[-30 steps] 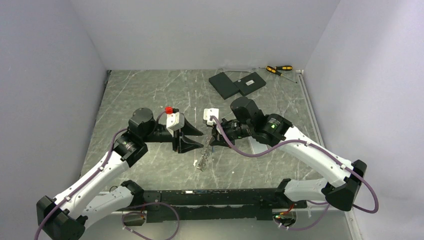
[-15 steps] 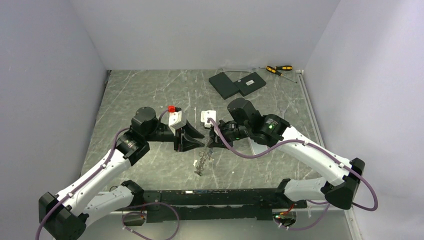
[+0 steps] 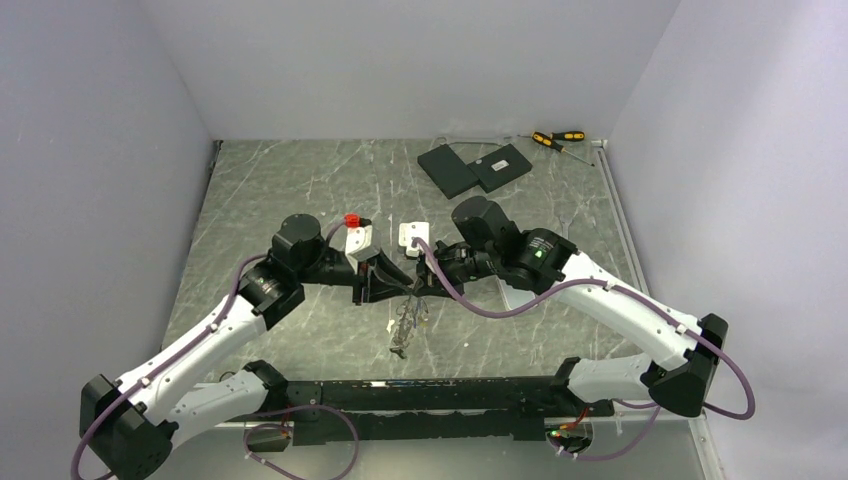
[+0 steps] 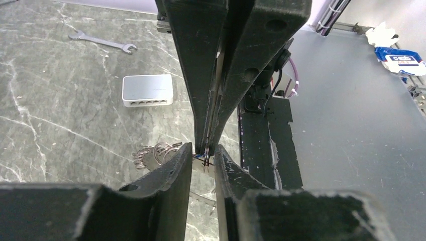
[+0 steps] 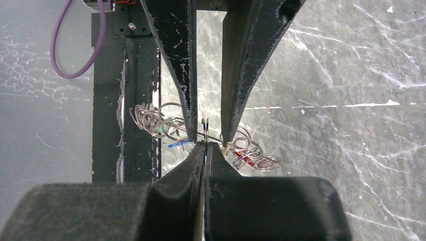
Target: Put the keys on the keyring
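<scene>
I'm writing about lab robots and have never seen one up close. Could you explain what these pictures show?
Two robot arms are bolted to the near edge of a marbled table. One picture looks down from above. The other two come from a camera on each arm's wrist, so each shows its own claw close up. The right claw is shut on a thin metal keyring, which is strung with a cluster of small keys. The left claw faces it, with its fingers apart on either side of the ring. On the table lie two black slabs, two yellow-and-black screwdrivers, a spanner and a pale box.
</scene>
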Controlling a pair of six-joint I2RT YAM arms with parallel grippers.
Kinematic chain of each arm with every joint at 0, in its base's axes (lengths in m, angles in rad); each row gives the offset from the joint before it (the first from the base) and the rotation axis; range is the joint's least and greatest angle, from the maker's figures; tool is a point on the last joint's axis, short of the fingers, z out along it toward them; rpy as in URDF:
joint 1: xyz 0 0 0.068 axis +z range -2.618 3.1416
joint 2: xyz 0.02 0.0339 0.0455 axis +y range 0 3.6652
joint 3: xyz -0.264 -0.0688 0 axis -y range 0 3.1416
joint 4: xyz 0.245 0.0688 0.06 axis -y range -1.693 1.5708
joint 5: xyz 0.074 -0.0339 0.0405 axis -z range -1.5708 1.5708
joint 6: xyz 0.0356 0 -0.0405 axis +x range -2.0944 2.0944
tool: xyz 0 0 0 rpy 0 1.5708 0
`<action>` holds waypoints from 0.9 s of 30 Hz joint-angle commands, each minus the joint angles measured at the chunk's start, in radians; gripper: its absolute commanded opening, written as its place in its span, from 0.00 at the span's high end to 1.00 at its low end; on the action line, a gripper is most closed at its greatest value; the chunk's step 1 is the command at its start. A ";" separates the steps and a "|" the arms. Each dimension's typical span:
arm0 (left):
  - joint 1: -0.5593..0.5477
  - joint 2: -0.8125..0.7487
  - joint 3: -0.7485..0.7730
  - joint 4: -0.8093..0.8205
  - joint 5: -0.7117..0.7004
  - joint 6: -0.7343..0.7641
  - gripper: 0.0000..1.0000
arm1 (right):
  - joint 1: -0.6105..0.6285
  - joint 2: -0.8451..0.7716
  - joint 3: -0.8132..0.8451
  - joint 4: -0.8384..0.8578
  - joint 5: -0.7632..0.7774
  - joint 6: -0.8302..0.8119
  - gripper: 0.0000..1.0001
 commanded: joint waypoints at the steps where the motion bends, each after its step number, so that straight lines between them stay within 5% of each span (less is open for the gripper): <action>1: -0.010 0.000 0.048 -0.004 0.004 0.039 0.77 | 0.007 -0.006 0.059 0.072 -0.012 -0.008 1.00; 5: -0.018 -0.003 0.050 -0.027 -0.017 0.060 1.00 | 0.007 -0.017 0.046 0.096 -0.015 -0.002 1.00; 9: -0.018 -0.040 0.042 -0.014 -0.052 0.067 1.00 | 0.007 -0.050 0.001 0.162 -0.005 0.026 1.00; 13: -0.016 -0.071 0.034 0.004 -0.046 0.062 1.00 | 0.007 -0.097 -0.065 0.229 0.004 0.061 0.63; 16: -0.013 -0.087 0.031 0.004 -0.042 0.060 1.00 | 0.000 -0.161 -0.145 0.307 0.017 0.095 0.49; 27: -0.002 -0.118 0.017 0.064 -0.006 0.035 1.00 | -0.083 -0.221 -0.256 0.439 -0.134 0.174 0.56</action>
